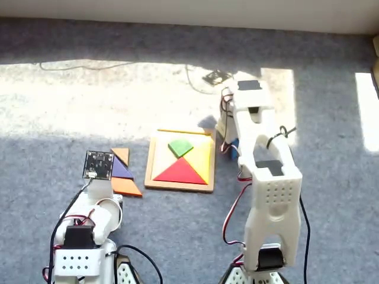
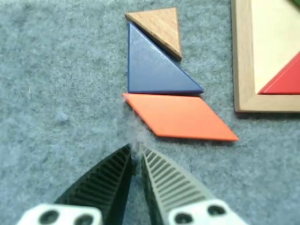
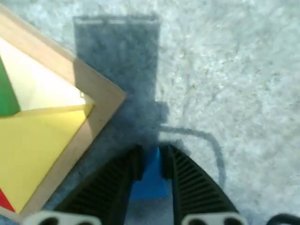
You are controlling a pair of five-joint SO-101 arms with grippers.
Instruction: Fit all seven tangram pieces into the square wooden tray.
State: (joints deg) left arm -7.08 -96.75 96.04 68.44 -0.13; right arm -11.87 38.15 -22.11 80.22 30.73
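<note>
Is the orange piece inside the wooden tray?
No, the orange piece lies on the carpet outside the wooden tray, touching the dark blue triangle.

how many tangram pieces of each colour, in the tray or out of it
green piece: 1
yellow piece: 1
red piece: 1
tan wood piece: 1
dark blue piece: 1
orange piece: 1
bright blue piece, held in the right pincer: 1
total: 7
</note>
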